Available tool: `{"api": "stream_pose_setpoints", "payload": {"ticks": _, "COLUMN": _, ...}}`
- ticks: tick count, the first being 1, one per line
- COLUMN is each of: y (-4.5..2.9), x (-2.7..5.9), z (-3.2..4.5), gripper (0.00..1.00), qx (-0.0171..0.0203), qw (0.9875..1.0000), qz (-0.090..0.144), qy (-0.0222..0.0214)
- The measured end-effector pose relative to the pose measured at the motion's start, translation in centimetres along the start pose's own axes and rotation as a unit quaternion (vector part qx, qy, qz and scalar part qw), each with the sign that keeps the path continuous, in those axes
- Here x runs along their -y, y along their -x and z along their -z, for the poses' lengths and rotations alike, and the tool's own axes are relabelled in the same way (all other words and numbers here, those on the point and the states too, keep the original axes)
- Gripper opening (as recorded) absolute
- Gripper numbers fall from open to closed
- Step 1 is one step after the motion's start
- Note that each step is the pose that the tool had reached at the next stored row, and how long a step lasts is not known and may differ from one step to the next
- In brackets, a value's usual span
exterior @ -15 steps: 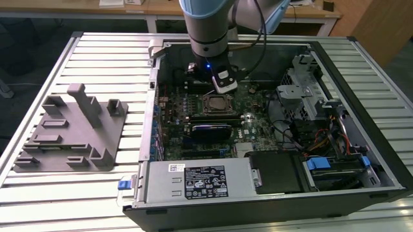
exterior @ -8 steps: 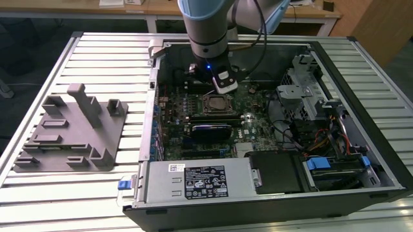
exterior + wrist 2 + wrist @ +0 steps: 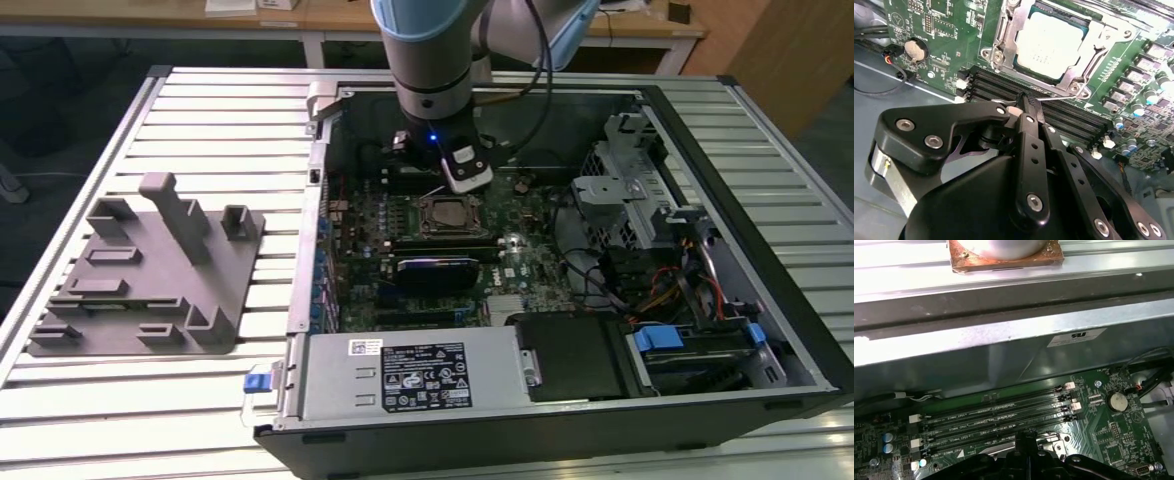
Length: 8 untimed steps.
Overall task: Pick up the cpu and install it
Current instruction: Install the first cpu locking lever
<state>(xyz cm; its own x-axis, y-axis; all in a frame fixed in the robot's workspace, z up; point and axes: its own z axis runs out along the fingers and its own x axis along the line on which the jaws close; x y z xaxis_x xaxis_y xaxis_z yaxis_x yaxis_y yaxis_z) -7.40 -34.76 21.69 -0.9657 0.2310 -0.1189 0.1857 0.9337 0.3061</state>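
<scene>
The cpu (image 3: 1051,42), a shiny silver-white square, lies flat in the black socket under its metal frame (image 3: 1004,30). The same socket (image 3: 447,213) sits mid-motherboard in the exterior view. My gripper (image 3: 1024,100) is shut, its black fingers pressed together just beside the socket, over the memory slots (image 3: 1004,85). A thin metal socket lever (image 3: 1064,98) runs right by the fingertips; I cannot tell whether they pinch it. The exterior view has the gripper (image 3: 447,188) hanging just behind the socket. In the first wrist view the gripper (image 3: 1026,450) points down at the board.
A grey plastic tray (image 3: 147,280) with upright posts stands on the slatted table at the exterior view's left. The open computer case holds a power supply (image 3: 414,375), drive cages (image 3: 627,190) and cables (image 3: 667,290). The case wall (image 3: 1004,355) rises close behind the memory slots.
</scene>
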Motion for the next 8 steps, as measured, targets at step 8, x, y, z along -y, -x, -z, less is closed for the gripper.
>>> {"api": "stream_pose_setpoints", "payload": {"ticks": 8, "y": 0.00, "x": 0.06, "z": -0.19, "gripper": 0.11, "qx": 0.0004, "qw": 1.0000, "qz": 0.000, "qy": -0.0014}}
